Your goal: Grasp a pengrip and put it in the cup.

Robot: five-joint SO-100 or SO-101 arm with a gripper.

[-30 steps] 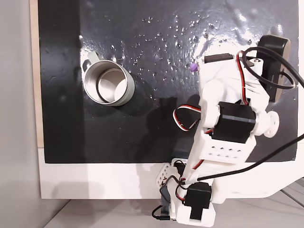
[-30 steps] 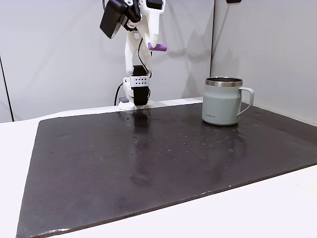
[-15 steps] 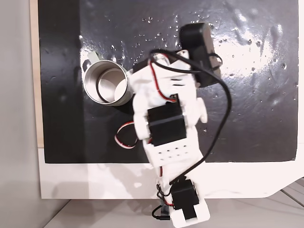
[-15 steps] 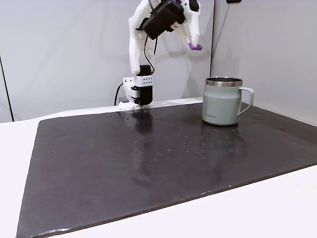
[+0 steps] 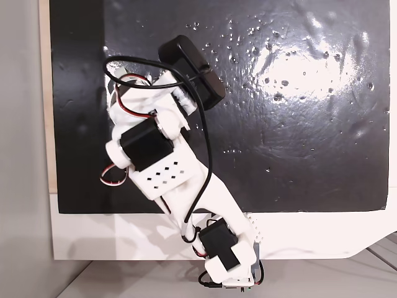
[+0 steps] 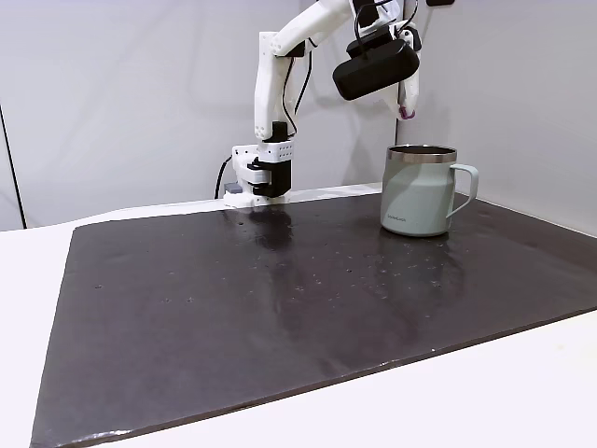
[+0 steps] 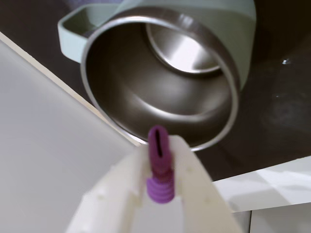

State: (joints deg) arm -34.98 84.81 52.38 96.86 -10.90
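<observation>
Cup [image 7: 160,87] open-mouthed just under the gripper [image 7: 158,160], clamped on the purple pengrip [image 7: 159,167] above the near rim: best carried a little farther over the middle before releasing, lest a rim bounce.

arm [image 5: 177,186]: white printed links | black servos | black, red and white cables | perforated plate | white fingers [image 7: 194,179]

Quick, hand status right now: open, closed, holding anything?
Hand: closed on the purple pengrip, held above the cup.
</observation>
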